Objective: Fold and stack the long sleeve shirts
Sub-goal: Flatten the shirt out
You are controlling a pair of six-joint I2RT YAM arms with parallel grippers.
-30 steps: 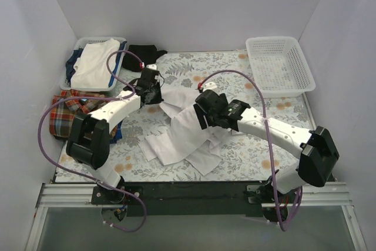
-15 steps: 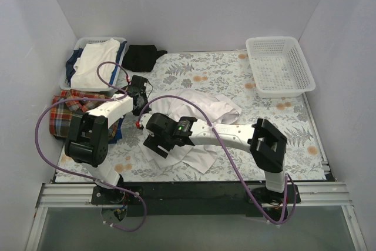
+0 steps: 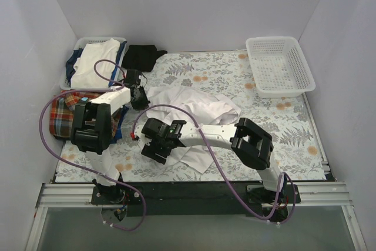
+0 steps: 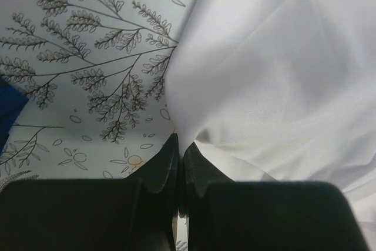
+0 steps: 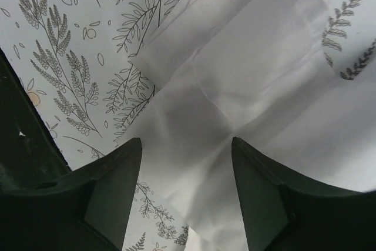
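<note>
The white shirt (image 3: 197,104) is lying bunched left-to-right, the left gripper (image 4: 179,152) pinching its edge, the spread-jawed right gripper (image 5: 185,148) having swung leftward.

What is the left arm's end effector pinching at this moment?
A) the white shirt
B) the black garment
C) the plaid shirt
A: in the left wrist view, the left end effector is closed on a bunched edge of the white shirt. The plaid shirt lies apart from it, further left.

Collared shirt (image 3: 202,105) on table (image 3: 288,123); plaid shirt (image 3: 61,110) left, perhaps overhanging.
</note>
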